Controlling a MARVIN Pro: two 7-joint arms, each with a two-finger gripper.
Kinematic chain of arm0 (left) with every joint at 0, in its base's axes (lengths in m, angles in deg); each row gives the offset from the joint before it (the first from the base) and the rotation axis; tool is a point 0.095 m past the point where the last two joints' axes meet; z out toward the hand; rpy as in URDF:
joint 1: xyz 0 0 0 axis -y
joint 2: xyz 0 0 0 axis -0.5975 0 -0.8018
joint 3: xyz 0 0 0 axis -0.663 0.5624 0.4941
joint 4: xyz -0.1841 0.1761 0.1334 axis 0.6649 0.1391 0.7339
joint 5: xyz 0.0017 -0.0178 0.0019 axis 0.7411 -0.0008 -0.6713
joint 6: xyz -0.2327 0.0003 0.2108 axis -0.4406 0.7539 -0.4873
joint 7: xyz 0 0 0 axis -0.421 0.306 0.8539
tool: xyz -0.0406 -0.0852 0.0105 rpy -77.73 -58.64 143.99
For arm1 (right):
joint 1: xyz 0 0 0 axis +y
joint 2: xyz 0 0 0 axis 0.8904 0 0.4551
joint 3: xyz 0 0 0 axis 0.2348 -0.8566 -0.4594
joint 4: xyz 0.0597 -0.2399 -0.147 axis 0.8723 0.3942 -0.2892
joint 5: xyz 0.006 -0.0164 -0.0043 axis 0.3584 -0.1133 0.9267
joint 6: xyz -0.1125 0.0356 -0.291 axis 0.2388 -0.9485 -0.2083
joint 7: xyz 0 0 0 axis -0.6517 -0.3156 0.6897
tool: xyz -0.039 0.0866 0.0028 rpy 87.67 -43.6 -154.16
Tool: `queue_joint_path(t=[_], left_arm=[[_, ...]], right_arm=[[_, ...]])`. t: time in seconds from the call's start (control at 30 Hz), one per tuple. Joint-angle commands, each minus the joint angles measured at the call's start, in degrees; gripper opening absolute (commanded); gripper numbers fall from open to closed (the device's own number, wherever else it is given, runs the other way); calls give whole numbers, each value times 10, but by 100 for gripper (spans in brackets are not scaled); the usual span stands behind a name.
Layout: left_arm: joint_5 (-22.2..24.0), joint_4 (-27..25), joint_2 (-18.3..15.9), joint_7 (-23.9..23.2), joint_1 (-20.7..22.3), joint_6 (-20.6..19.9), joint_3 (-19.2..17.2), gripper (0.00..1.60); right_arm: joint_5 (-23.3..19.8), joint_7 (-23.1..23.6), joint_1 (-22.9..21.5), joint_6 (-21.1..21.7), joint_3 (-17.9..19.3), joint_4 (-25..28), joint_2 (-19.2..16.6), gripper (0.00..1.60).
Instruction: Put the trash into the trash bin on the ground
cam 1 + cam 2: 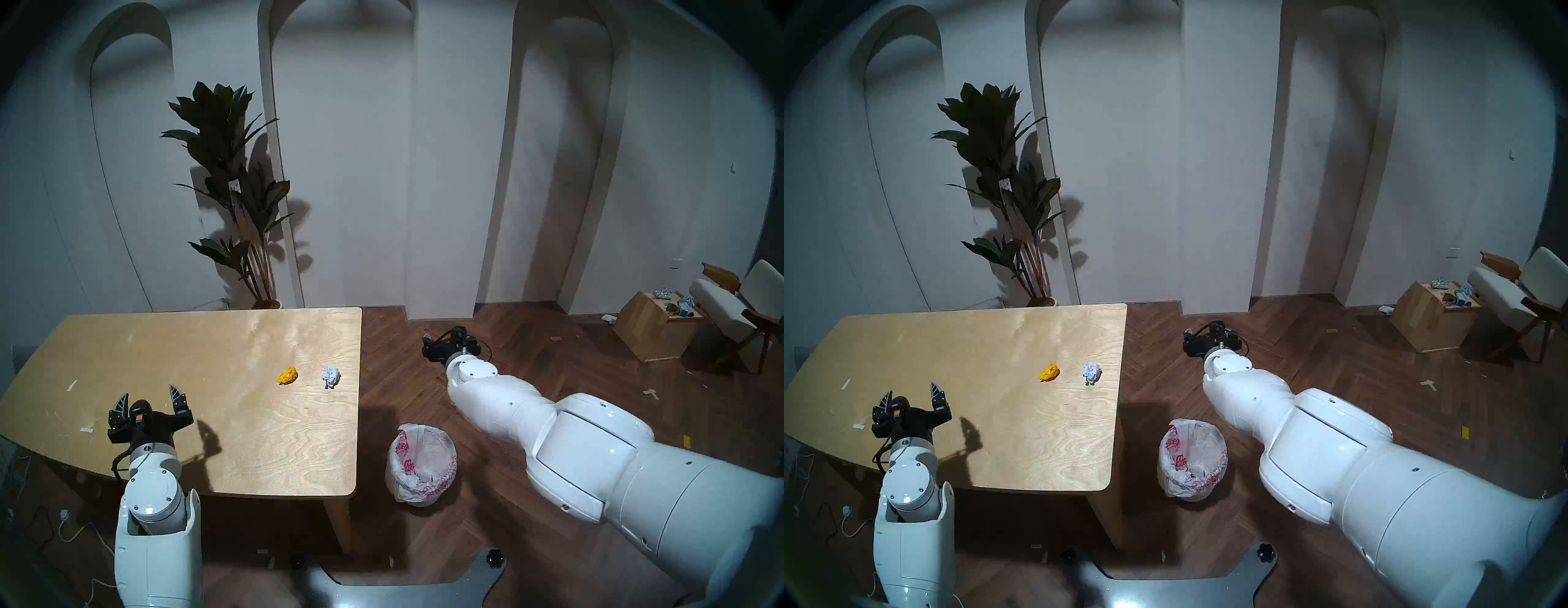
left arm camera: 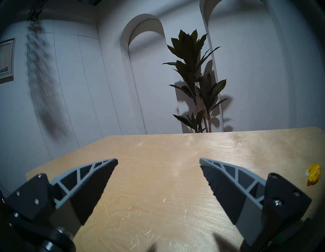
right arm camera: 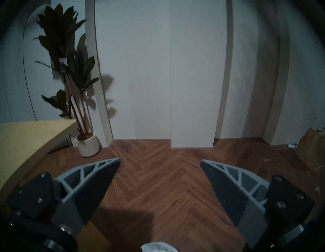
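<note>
We see white arched walls, herringbone wood floor [image 1: 530,339], plywood table [image 1: 169,339] at left. Left gripper [image 2: 158,161] level over table's near edge, jaws wide apart, empty. Right gripper [image 3: 160,161] out over floor beyond trash bin [image 1: 421,463], spread wide, empty. Yellow wad [image 1: 288,375] and white paper ball [image 1: 330,376] side by side on table near right edge. Potted plant [image 1: 237,191], wooden box [image 1: 655,325], chair [image 1: 738,310] along wall.

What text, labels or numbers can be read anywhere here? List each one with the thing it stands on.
Nothing here can be read.
Red print on the trash bin bag: too crumpled and blurred to read.
Small white tag on the plant: dark marks, too small to read.
Faint bluish marks on the white paper ball: illegible.
Packets in the wooden box: too small to read.
</note>
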Motion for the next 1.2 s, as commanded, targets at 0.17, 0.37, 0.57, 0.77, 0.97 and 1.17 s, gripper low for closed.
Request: queue_joint_path(t=[0.17, 0.37, 0.57, 0.77, 0.97, 1.17], left_arm=[[0, -9, -2, 0, 5, 3, 0, 160], [-1, -7, -2, 0, 5, 3, 0, 160], [-1, -5, -2, 0, 5, 2, 0, 160], [-1, -3, -2, 0, 5, 2, 0, 160], [-1, -1, -2, 0, 5, 2, 0, 160], [-2, 2, -2, -1, 6, 2, 0, 160]], right_arm=[[-7, 30, 5, -105, 17, 23, -80, 160], [-14, 38, 18, -126, 25, 25, -97, 160], [-17, 49, 30, -143, 29, 31, -106, 160], [-25, 61, 39, -161, 38, 42, -116, 160], [-31, 72, 44, -179, 46, 54, -128, 160], [-36, 82, 54, -189, 51, 62, -141, 160]])
